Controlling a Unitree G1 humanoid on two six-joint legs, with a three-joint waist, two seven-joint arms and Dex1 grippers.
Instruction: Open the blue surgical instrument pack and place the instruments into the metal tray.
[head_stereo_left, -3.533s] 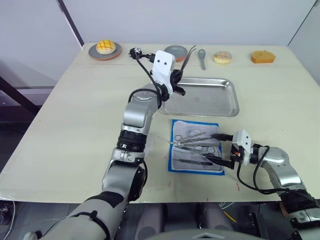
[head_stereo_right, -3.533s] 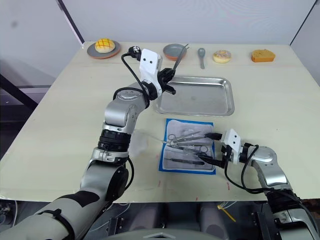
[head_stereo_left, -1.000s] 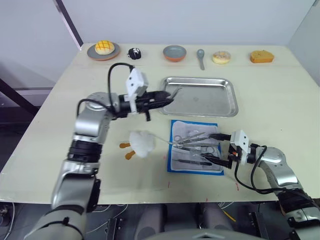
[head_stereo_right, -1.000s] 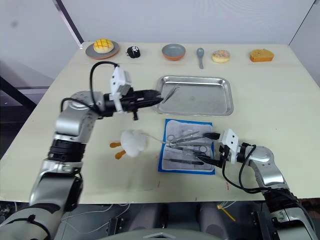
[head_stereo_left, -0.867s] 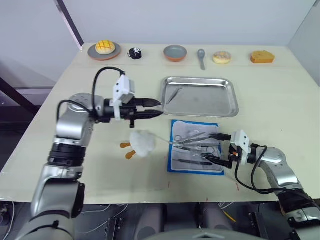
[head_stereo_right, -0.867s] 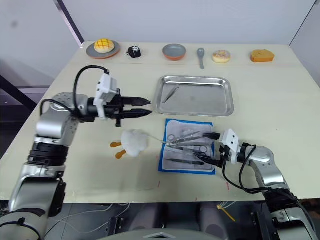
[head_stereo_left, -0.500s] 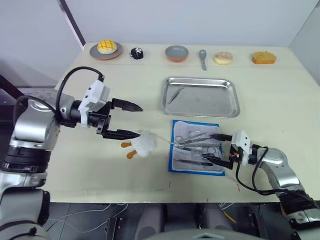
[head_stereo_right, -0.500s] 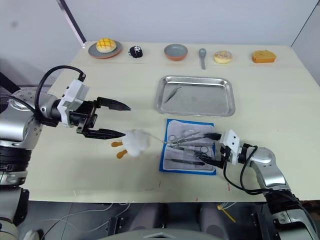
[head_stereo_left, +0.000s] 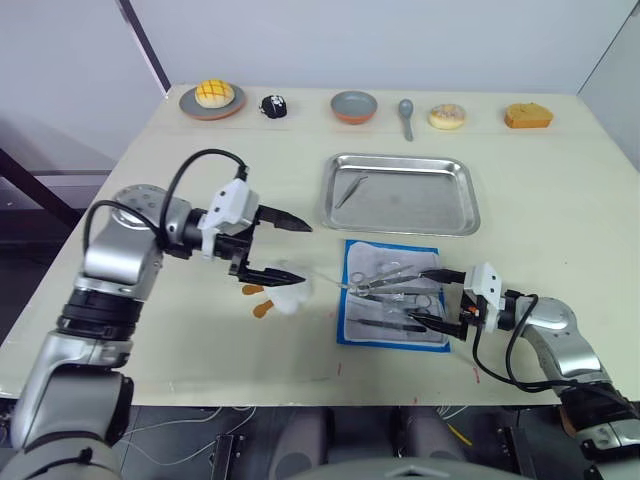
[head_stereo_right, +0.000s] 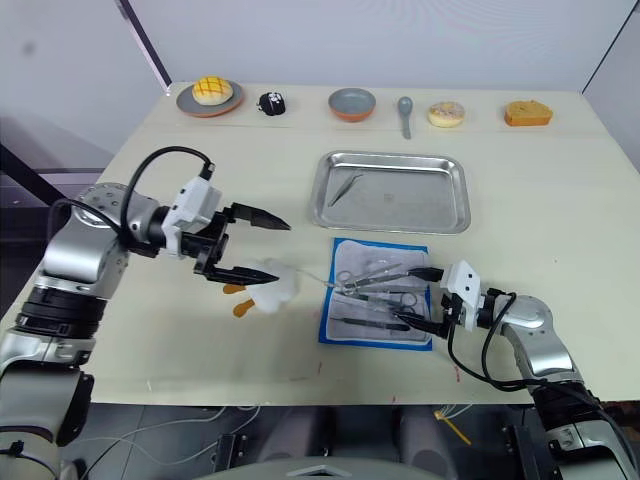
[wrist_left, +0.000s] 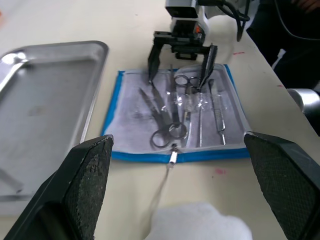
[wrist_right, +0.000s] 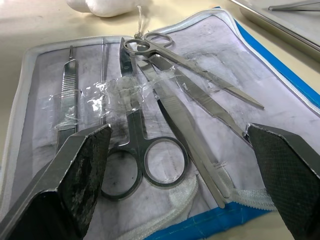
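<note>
The left arm reaches forward over the table (head_stereo_left: 130, 380), elbow bent, its tool (head_stereo_left: 287, 247) spread wide and holding nothing, the lower finger just above a white plush toy (head_stereo_left: 290, 292) with orange parts. The right arm lies low along the near edge, forearm angled inward; its tool (head_stereo_left: 432, 297) is open, empty, with both black fingers over the right end of the pack (head_stereo_left: 392, 307). The pack lies flat and opened near the front of the table, a blue-bordered sheet with a pale, opaque cloth inner face. Slim, shiny steel instruments (wrist_right: 150, 125) rest on it, ring-handled scissors and straight tweezers, some under clear tape. Beyond it sits the tray (head_stereo_left: 400, 193), shallow, brushed steel, round-cornered, with one thin instrument inside.
</note>
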